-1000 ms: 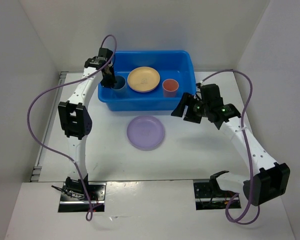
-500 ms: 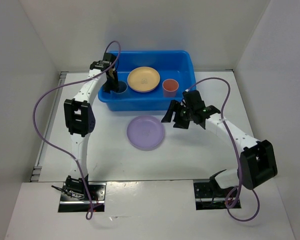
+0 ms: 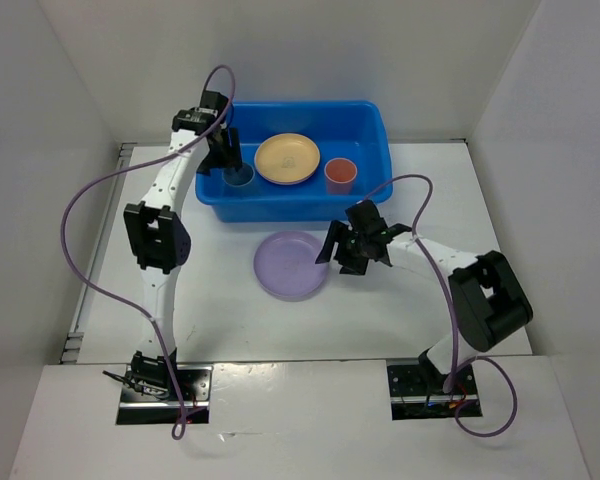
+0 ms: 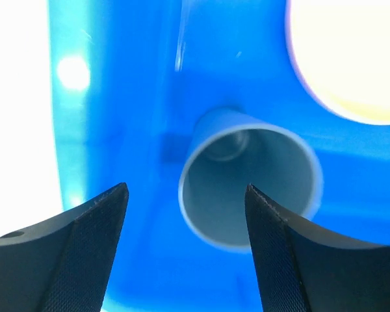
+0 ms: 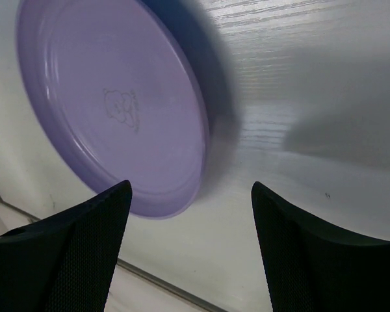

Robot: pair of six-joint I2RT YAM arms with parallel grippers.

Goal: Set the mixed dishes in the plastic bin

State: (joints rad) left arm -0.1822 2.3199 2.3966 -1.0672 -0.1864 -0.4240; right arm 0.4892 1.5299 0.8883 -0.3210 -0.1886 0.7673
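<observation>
The plastic bin (image 3: 366,135), a bright blue tub, stands at the back of the table. Inside it are a blue cup (image 3: 240,177), a yellow plate (image 3: 287,158) and a coral-red cup (image 3: 340,175). My left gripper (image 3: 227,158) hangs open just above the blue cup (image 4: 250,185), which stands free on the bin floor (image 4: 117,97). A lilac plate (image 3: 292,264) lies on the table in front of the bin. My right gripper (image 3: 338,250) is open at that plate's right edge, and the lilac plate (image 5: 117,110) is beyond its left finger in the right wrist view.
White walls close in the table on the left, back and right. A strip of metal rail (image 3: 98,250) runs along the left edge. Purple cables loop off both arms. The yellow plate (image 4: 351,58) lies close to the blue cup.
My left gripper has opened and let go of the blue cup inside the bin. My right arm has swung left and down to the lilac plate's edge, still open.
</observation>
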